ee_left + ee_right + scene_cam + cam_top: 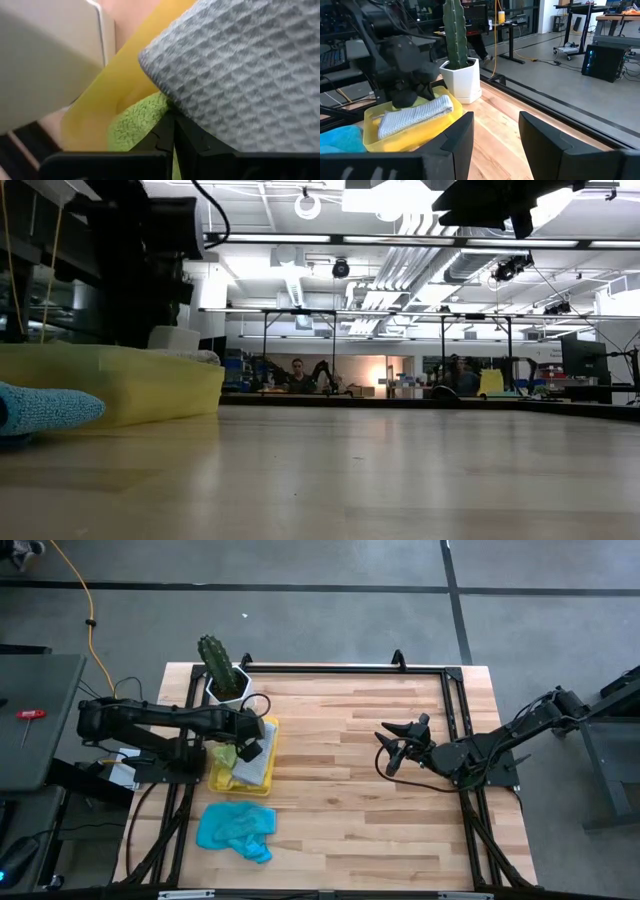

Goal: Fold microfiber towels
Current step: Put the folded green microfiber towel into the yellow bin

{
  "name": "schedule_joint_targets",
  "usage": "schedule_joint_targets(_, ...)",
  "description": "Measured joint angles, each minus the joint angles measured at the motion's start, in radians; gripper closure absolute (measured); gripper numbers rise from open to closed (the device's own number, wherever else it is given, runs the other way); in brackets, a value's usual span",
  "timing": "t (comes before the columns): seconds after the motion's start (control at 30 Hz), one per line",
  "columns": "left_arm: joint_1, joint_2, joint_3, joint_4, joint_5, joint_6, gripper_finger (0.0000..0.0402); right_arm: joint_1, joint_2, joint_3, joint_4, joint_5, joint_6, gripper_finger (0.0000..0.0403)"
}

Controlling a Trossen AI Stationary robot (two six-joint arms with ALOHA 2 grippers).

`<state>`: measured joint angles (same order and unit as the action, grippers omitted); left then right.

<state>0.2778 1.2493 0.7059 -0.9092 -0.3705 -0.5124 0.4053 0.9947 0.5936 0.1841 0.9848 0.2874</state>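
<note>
Your left hand (250,752) sits inside the yellow tray (268,726) with its fingers pressed together, wedged between the grey towel (250,75) and the lime green towel (135,125), though you cannot tell whether cloth is pinched. Your right hand (392,748) hangs over the bare worktop (340,810), fingers apart, gripping nothing. The light blue towel (236,830) lies crumpled just beside the tray.

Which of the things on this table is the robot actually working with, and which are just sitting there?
Part of the job:
- grey waffle-weave microfiber towel in the tray
- lime green fluffy towel beside it in the tray
- light blue crumpled towel on the table
- left gripper, shut, down among the towels in the tray

Just lying about:
- translucent yellow plastic tray
- green cactus in a white pot
</note>
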Motion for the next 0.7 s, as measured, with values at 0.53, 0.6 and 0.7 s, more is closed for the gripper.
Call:
schedule_joint_targets(0.53, -0.01, -0.041, 0.12, -0.004, -0.006, 0.092, 0.0402, 0.0, 0.0, 0.0, -0.001, 0.0, -0.008, 0.0254)
schedule_joint_targets(0.6, -0.046, -0.08, 0.146, -0.068, 0.001, 0.07, 0.0401, 0.0, 0.0, 0.0, -0.001, 0.0, -0.008, 0.0254)
schedule_joint_targets(0.7, -0.113, -0.134, 0.159, -0.192, 0.046, 0.003, 0.0401, 0.0, 0.0, 0.0, -0.001, 0.0, -0.008, 0.0254)
